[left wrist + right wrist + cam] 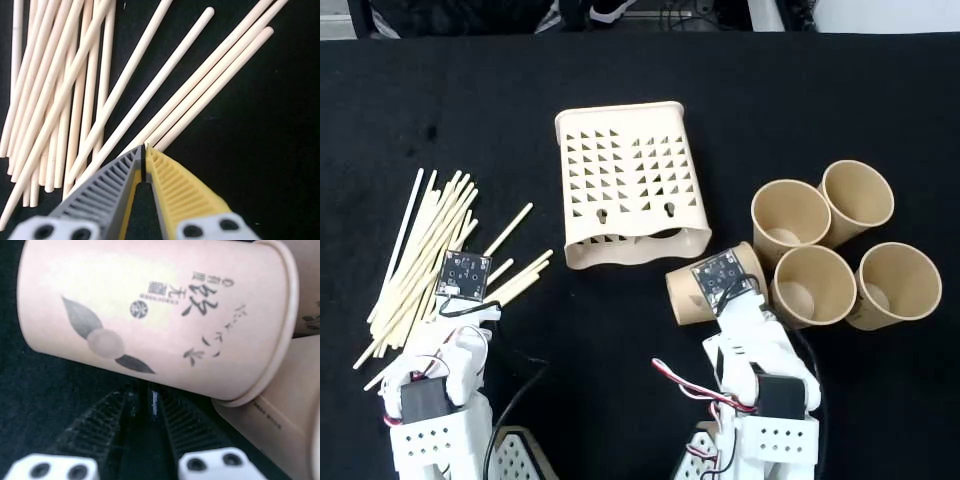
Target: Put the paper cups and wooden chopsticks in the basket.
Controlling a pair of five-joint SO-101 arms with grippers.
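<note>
High view has the basket (630, 185) lying flat on the black table (820, 90). Chopsticks (420, 250) are scattered to its left, and four standing cups (813, 285) cluster to its right. A fifth cup (680, 295) lies on its side just off the basket's open end, towards the arms. Left gripper (145, 150) is pinched closed and empty, tips at the chopstick ends. Right gripper (150, 395) is closed too, gripping nothing, just beside that fallen cup.
</note>
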